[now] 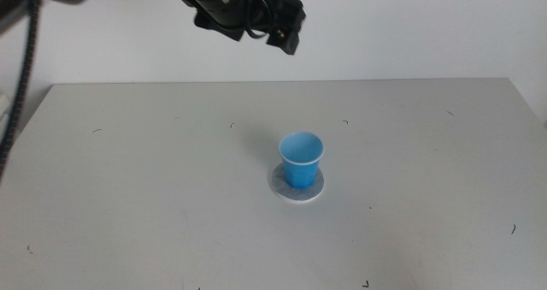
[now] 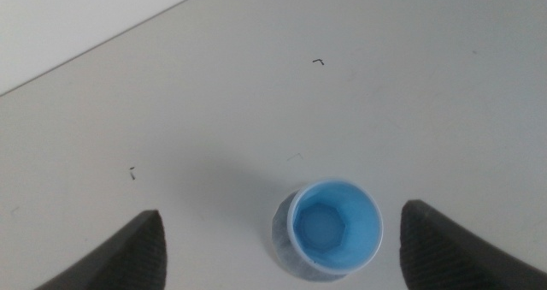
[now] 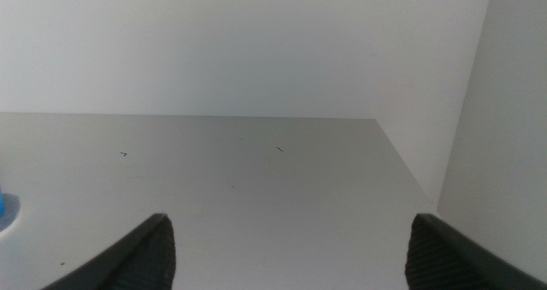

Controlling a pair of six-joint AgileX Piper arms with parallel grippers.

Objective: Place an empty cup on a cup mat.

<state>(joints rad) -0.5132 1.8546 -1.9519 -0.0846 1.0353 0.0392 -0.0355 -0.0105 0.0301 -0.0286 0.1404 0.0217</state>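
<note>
The blue cup [image 1: 301, 159] stands upright and empty on the grey cup mat [image 1: 298, 187], a little right of the table's middle. My left gripper [image 1: 289, 35] hangs open high above the table, behind and to the left of the cup, holding nothing. In the left wrist view the cup [image 2: 335, 228] shows from above between the spread jaws of the left gripper [image 2: 282, 211], far below them, with the mat [image 2: 280, 239] peeking out beside it. My right gripper [image 3: 291, 220] is open and empty, out of the middle view; a sliver of the cup [image 3: 3, 206] shows at its picture's edge.
The grey table [image 1: 154, 179] has small dark marks and ends at a white wall at the back. A black coiled cable [image 1: 27, 59] hangs at the far left. The table's right edge and a side wall [image 3: 496, 136] show in the right wrist view.
</note>
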